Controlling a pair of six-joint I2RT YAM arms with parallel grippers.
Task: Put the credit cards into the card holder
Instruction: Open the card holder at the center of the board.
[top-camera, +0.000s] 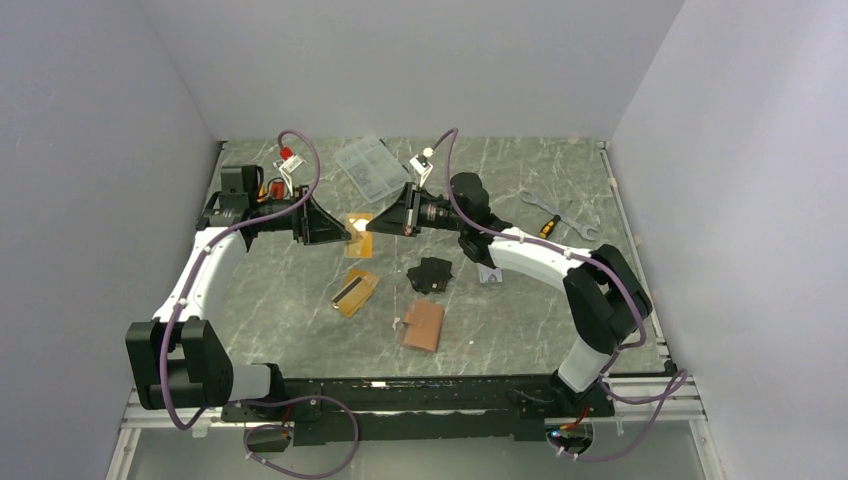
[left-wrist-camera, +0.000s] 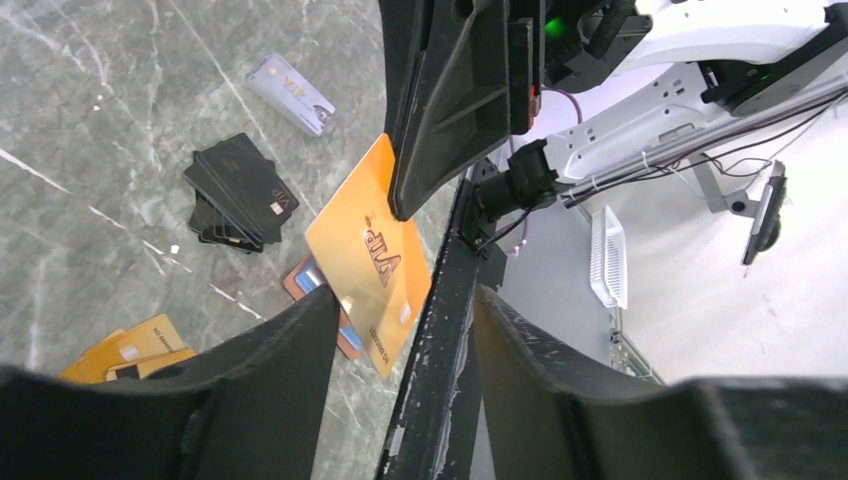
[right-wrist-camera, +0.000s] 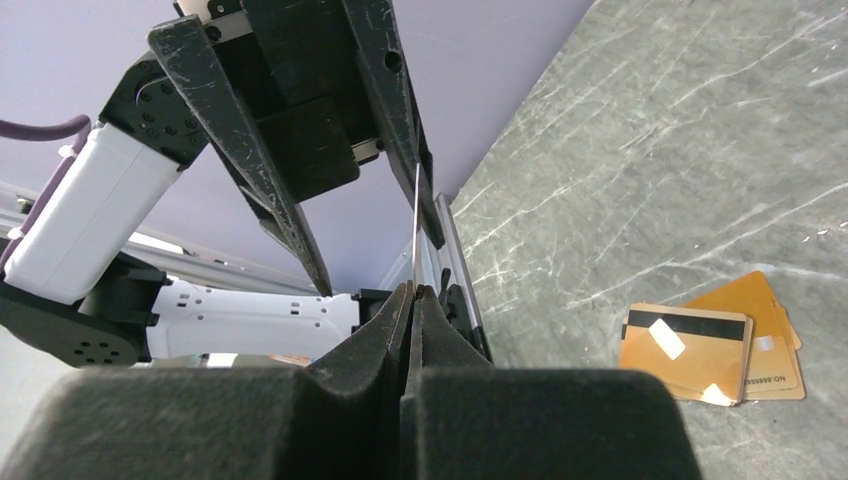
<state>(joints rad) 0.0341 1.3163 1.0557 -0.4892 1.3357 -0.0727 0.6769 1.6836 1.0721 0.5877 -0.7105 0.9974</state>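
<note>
My right gripper (top-camera: 374, 224) is shut on one end of an orange-gold credit card (top-camera: 358, 224), held in the air. In the right wrist view that card (right-wrist-camera: 414, 225) shows edge-on, rising from the right gripper (right-wrist-camera: 413, 290). My left gripper (top-camera: 343, 230) faces it, open, its fingers (right-wrist-camera: 255, 160) straddling the card's free end without clamping it. From the left wrist, the card (left-wrist-camera: 370, 265) hangs between the spread jaws of the left gripper (left-wrist-camera: 405, 300). More orange-gold cards (top-camera: 355, 290) lie on the table; a silver one (left-wrist-camera: 290, 92) lies farther off. The pink card holder (top-camera: 422, 324) lies closed near the front.
A pile of black cards lies right of the table cards. A clear compartment box (top-camera: 367, 165) sits at the back. A wrench and a screwdriver (top-camera: 548, 218) lie at the right. Grey walls enclose the marble-patterned table (top-camera: 280, 320).
</note>
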